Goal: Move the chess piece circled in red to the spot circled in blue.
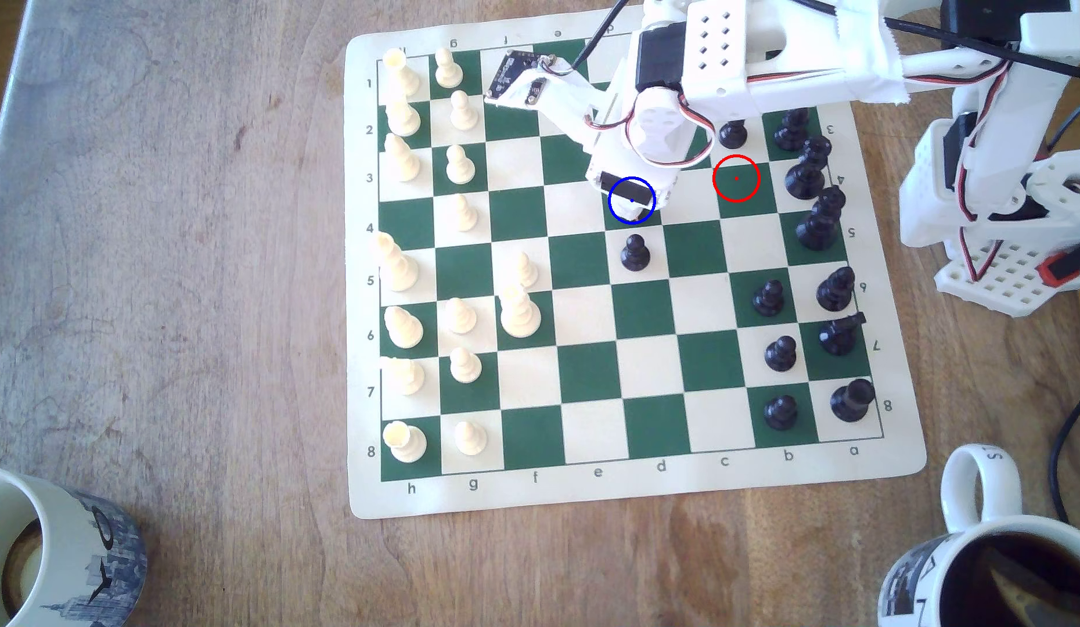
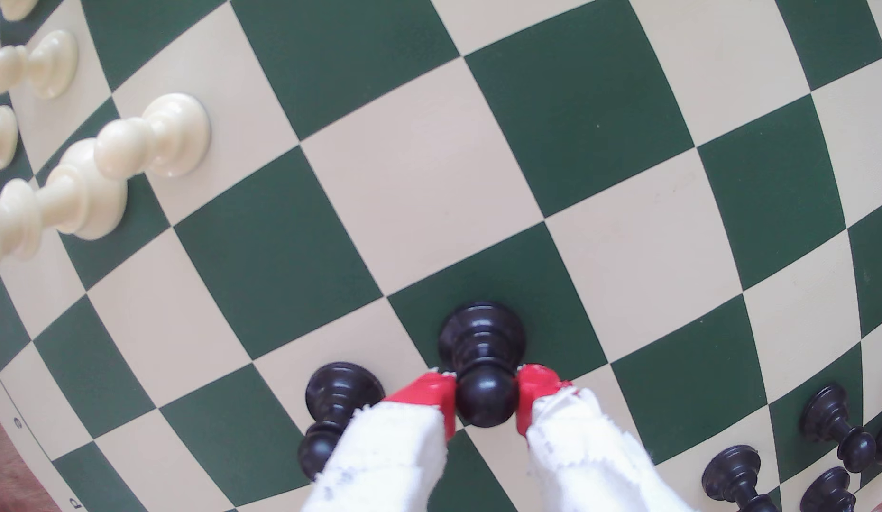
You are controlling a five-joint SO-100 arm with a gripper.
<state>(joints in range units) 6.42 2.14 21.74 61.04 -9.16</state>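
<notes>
My gripper [image 2: 486, 394] is shut on the ball head of the chess piece [image 2: 481, 330], a small black pawn, with a red-tipped finger [image 2: 431, 394] on each side. The pawn stands upright with its base on or just above a dark green square; I cannot tell whether it touches. In the exterior view my gripper [image 1: 631, 208] hangs over the spot [image 1: 616, 218], the green square with the blue ring, and hides most of it and the pawn. The red-ringed green square [image 1: 736, 178] holds no piece.
Another black pawn [image 1: 635, 252] stands one square from the spot, close to my finger [image 2: 338, 399]. More black pieces [image 1: 815, 181] line the exterior view's right; white pieces [image 1: 459, 163] line its left. Mugs [image 1: 1002, 567] [image 1: 55, 554] sit at the table's near corners.
</notes>
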